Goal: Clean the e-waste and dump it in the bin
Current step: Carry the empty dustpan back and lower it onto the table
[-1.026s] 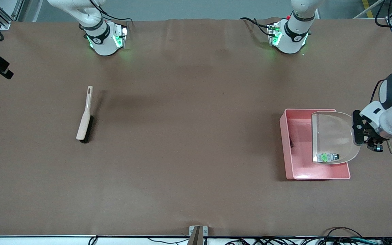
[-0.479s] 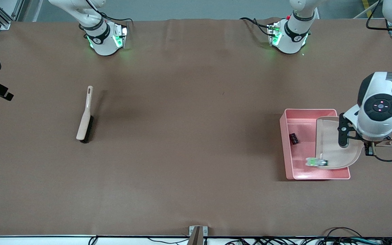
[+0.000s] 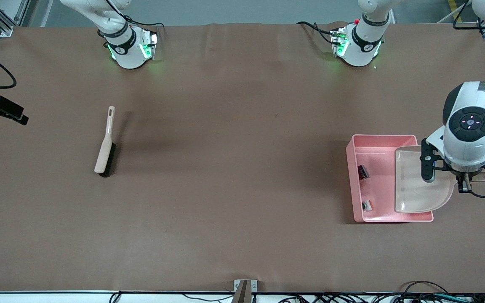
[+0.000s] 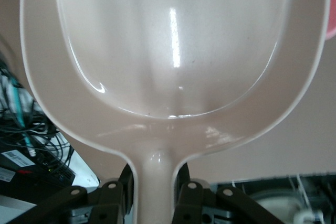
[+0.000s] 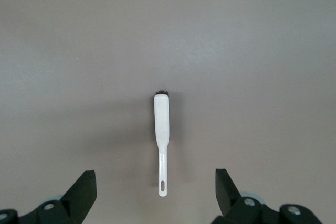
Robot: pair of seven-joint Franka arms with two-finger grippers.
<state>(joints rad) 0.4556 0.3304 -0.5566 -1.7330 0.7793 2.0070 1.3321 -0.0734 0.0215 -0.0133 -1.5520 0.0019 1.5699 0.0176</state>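
Inside the pink bin (image 3: 390,140) lie two tiny e-waste (image 3: 367,205) parts, one dark.

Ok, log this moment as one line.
left gripper: shut on dustpan, over bin | e-waste: in bin | right gripper: open, over brush

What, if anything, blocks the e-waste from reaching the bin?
Nothing visible: both e-waste pieces already lie in the bin. The left gripper holds the emptied dustpan over it.
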